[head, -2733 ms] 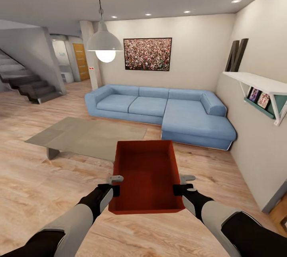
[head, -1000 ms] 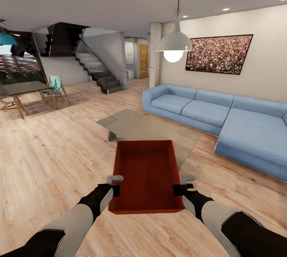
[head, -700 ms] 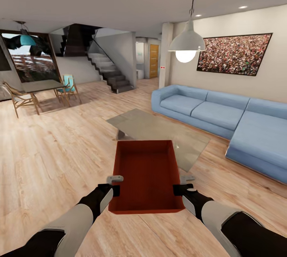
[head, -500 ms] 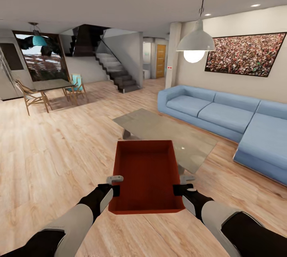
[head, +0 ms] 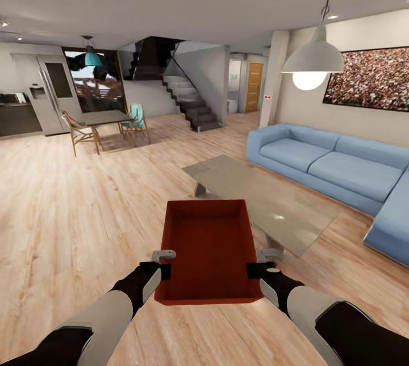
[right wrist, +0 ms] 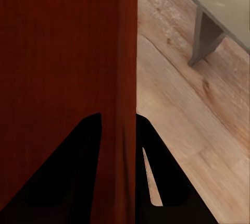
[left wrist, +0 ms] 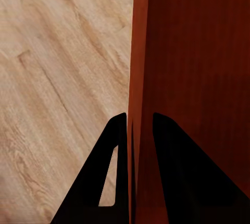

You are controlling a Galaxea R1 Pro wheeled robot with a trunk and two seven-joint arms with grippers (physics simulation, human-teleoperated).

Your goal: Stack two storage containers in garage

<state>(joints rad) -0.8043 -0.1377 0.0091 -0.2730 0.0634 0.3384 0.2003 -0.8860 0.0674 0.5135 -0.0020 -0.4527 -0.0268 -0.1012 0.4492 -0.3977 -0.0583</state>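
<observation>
The storage container (head: 209,249) hangs level between both arms over the wood floor (head: 68,207), just short of the low grey table (head: 267,201) fronting the blue sofa (head: 335,167); the left gripper (head: 163,262) pinches its left wall and the right gripper (head: 255,262) its right wall, fingers (left wrist: 117,146) straddling each rim; the bin looks rigid, light and empty, smooth-walled so liable to slip, best held mid-wall on opposite sides.
</observation>
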